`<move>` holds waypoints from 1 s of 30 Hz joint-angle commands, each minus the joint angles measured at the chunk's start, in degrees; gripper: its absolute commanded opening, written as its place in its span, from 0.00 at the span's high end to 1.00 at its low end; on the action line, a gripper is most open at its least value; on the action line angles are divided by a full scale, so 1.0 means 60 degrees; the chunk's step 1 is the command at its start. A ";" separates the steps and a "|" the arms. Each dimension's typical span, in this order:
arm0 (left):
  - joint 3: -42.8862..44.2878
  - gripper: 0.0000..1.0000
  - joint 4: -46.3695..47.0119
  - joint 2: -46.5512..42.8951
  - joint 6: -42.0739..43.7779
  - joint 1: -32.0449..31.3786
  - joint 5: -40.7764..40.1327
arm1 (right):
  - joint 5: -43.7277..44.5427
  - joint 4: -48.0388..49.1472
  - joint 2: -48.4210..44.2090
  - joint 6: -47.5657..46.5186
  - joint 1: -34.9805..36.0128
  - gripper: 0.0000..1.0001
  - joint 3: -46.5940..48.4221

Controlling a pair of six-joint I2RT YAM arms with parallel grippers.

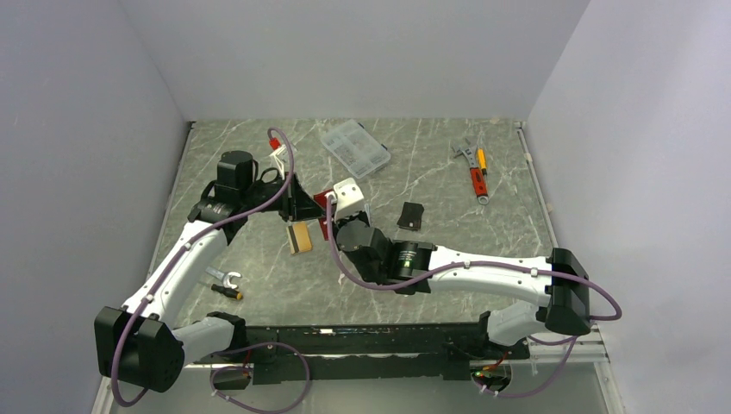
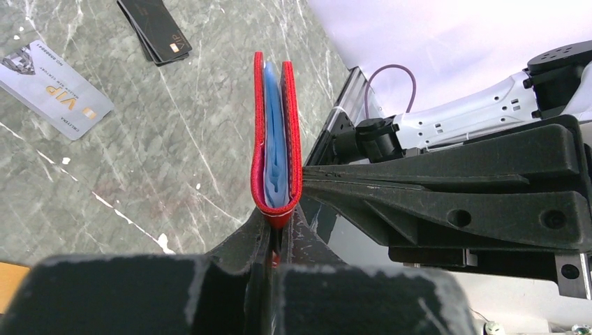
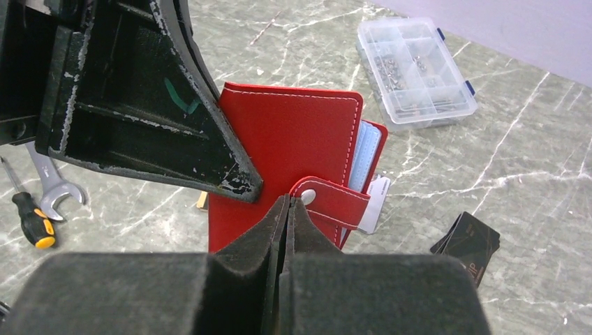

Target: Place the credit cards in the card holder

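- One spanner [image 1: 226, 278] and one screwdriver [image 1: 228, 292] lie side by side on the worktop [image 1: 483, 233], nearest the left arm.
- One orange-gold card [image 1: 300, 237] lies flat just nearer than the two end effectors; I cannot tell whether more are stacked under it.
- One card holder [image 3: 293, 132], red and folded almost shut with its light blue lining showing, is held above the worktop between the arms.
- Left end effector [image 2: 276, 222]: clenched on the holder's folded spine, with the open edges pointing away from it.
- Right end effector [image 3: 287, 202]: fingers pressed fully together, their tips touching the rounded end of the snap tab — whether they pinch it I cannot tell.
- One silver-grey card [image 2: 56, 91] lies flat under the holder.
- Dark cards [image 2: 155, 29] lie in a small stack to the right of it — at least two edges show.
- One clear compartment box [image 1: 355, 148] sits at the far side.
- A small cluster of hand tools [image 1: 472, 168] lies far right, too small to count.
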 commanded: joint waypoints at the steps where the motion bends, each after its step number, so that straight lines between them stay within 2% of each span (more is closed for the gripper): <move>1: 0.0130 1.00 0.0196 -0.0368 -0.0077 0.0026 0.0378 | 0.0940 0.0013 -0.0417 0.0225 -0.0381 1.00 -0.0326; 13: 0.0163 1.00 0.0136 -0.0299 -0.0032 0.0041 0.0277 | 0.1495 -0.0611 -0.1019 0.1020 -0.0601 1.00 -0.0862; 17: 0.0152 1.00 0.0099 -0.0307 -0.0004 0.0042 0.0211 | 0.0985 -0.0318 -0.1350 0.0571 -0.0583 0.99 -0.0995; 19: 0.0150 1.00 0.0038 -0.0321 0.0043 0.0056 0.0122 | 0.0567 -0.0076 -0.1579 0.0255 -0.0535 0.71 -0.1102; 21: 0.0171 1.00 -0.0006 -0.0307 0.0082 0.0069 0.0053 | 0.0318 0.0233 -0.1780 0.0020 -0.0409 0.59 -0.1206; 23: 0.0199 1.00 -0.0062 -0.0298 0.0130 0.0070 -0.0011 | 0.0164 0.0332 -0.1817 0.0082 -0.0268 0.54 -0.1127; 30: 0.0189 1.00 -0.0091 -0.0292 0.0176 0.0080 -0.0073 | -0.0384 0.0419 -0.1084 0.0519 -0.0185 0.44 -0.0327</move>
